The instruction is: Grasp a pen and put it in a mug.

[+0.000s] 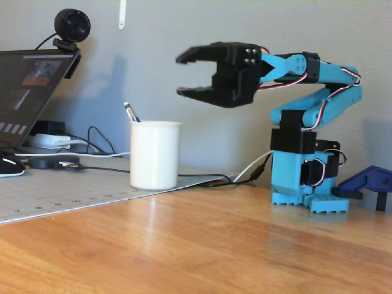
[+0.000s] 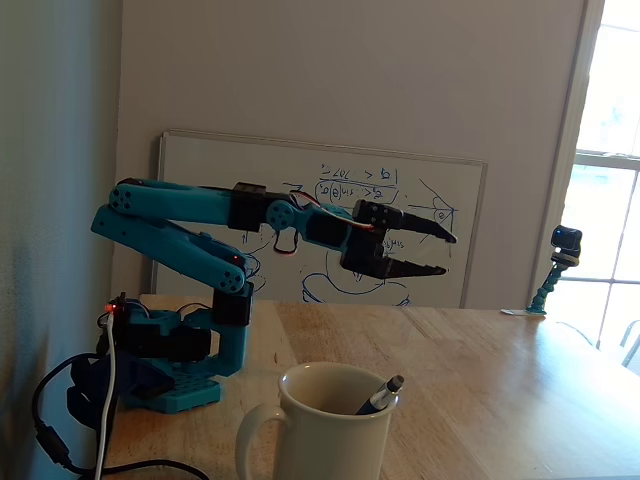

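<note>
Whiteboard [image 2: 300, 175] has handwritten scribbles and sketches, none legible; the mat has printed numbers.

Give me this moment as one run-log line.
pen: in mug, leaning on rim | gripper: open, empty, in the air to the mug's right in this fixed view | arm: folded back

- One fixed view sits low at table height, side-on to the arm [image 1: 306, 116].
- The other looks across from behind the mug [image 2: 325, 430] — both share mug [image 1: 155, 154] and arm [image 2: 190, 250].
</note>
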Robot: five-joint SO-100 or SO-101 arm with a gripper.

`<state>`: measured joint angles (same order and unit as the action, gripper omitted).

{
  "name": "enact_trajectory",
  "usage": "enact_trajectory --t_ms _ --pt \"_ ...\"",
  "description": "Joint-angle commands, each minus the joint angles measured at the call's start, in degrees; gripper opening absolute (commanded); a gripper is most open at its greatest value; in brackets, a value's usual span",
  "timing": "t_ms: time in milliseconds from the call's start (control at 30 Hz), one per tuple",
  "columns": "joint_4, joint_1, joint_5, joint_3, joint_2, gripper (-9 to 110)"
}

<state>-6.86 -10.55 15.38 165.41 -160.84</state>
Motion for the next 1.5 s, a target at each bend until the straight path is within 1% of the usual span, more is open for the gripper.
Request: enact_trajectory --t_ms 0,267,500,600,900,1067,1300,1467 --pt "-6.6 4.7 0.4 -4.5 -2.0 12" --pt "-27.0 9.6 -0.1 -4.5 -5.5 11" --pt "-41.3 9.8 -0.1 -4.0 -11.6 8" --pt "-43.7 9.8 -0.1 -0.1 -14.9 7" --pt "-42.7 9.8 -0.1 14.3 -27.4 7" --pt "-44.8 9.7 -0.2 14.5 -28.6 5" --pt "-54.1 9.7 -0.1 14.4 -31.0 4" --pt "-58.3 9.3 -0.1 14.4 -31.2 4"
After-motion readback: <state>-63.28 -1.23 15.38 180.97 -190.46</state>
